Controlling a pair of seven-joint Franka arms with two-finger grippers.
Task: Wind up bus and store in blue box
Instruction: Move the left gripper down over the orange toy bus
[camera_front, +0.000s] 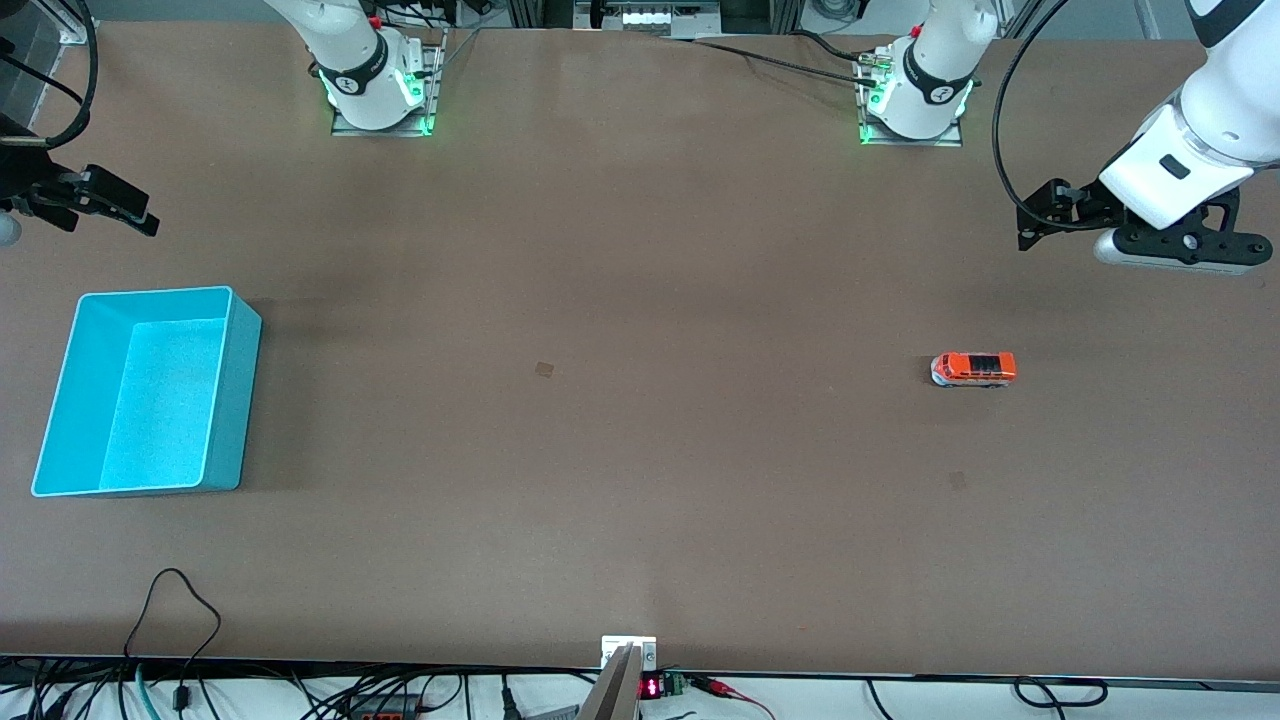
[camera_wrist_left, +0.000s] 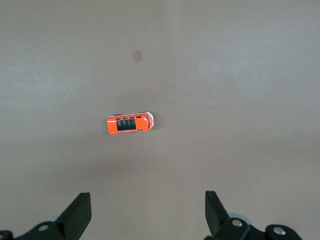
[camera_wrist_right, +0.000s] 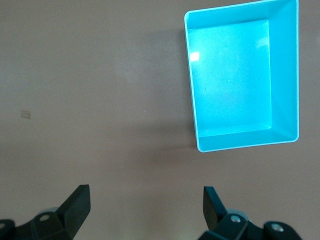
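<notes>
The small orange bus (camera_front: 974, 369) stands on the brown table toward the left arm's end; it also shows in the left wrist view (camera_wrist_left: 129, 123). The blue box (camera_front: 160, 400) sits empty toward the right arm's end and shows in the right wrist view (camera_wrist_right: 232, 80). My left gripper (camera_front: 1035, 215) hangs open and empty in the air above the table near the bus, fingers wide apart in its wrist view (camera_wrist_left: 148, 210). My right gripper (camera_front: 130, 210) hangs open and empty above the table near the box (camera_wrist_right: 146, 207).
A small tape patch (camera_front: 544, 369) marks the table's middle and shows in the left wrist view (camera_wrist_left: 137, 56). The arm bases (camera_front: 380, 90) (camera_front: 915, 95) stand along the table's edge farthest from the front camera. Cables (camera_front: 180, 600) and a small device (camera_front: 628, 660) lie at the near edge.
</notes>
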